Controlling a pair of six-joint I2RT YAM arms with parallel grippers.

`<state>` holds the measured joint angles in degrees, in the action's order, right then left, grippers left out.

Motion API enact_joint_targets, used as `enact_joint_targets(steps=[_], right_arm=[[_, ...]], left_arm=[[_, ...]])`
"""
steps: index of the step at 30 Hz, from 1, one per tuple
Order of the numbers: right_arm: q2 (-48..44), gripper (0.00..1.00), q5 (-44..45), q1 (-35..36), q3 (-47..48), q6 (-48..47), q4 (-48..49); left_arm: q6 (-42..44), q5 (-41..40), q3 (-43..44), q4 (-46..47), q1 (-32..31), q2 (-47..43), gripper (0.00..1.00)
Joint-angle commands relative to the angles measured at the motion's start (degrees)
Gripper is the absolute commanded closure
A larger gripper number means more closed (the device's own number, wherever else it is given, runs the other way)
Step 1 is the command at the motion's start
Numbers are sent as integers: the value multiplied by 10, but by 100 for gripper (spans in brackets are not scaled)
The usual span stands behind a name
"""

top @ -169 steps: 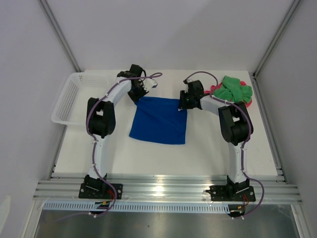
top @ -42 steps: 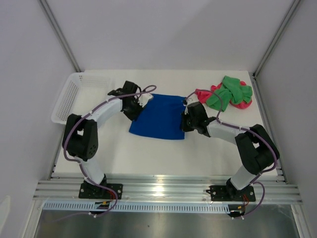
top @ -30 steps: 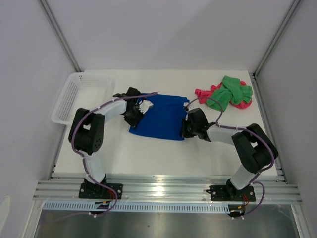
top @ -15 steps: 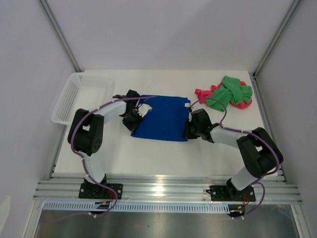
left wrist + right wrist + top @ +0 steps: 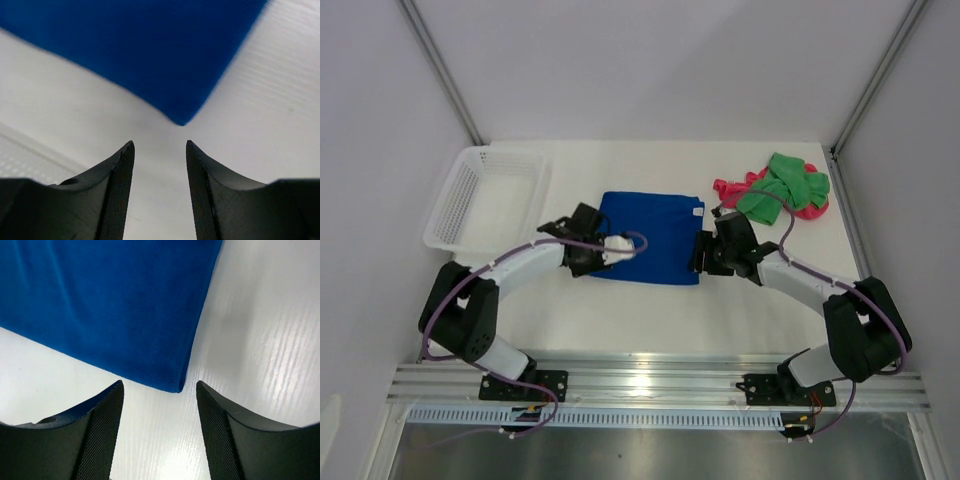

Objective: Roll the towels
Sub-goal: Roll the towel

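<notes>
Blue towel (image 5: 650,238), flat; left gripper (image 5: 160,142) and right gripper (image 5: 159,383) moved from far to near corners, jaws open, empty; rolling likely starts here.

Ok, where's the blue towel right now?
In the top view the blue towel lies mid-table, between the left gripper and the right gripper, both open at its near corners.

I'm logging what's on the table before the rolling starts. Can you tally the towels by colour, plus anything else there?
blue towel: 1
green towel: 1
pink-red towel: 1
white mesh basket: 1
Total: 4
</notes>
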<state>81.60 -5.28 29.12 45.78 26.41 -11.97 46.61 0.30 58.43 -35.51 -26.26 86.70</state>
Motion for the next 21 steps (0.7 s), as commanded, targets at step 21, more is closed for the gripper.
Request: enact_joint_targets(steps=[21], right_arm=[[116, 55, -41, -13, -36, 58, 79]], left_arm=[[156, -73, -29, 86, -55, 109, 53]])
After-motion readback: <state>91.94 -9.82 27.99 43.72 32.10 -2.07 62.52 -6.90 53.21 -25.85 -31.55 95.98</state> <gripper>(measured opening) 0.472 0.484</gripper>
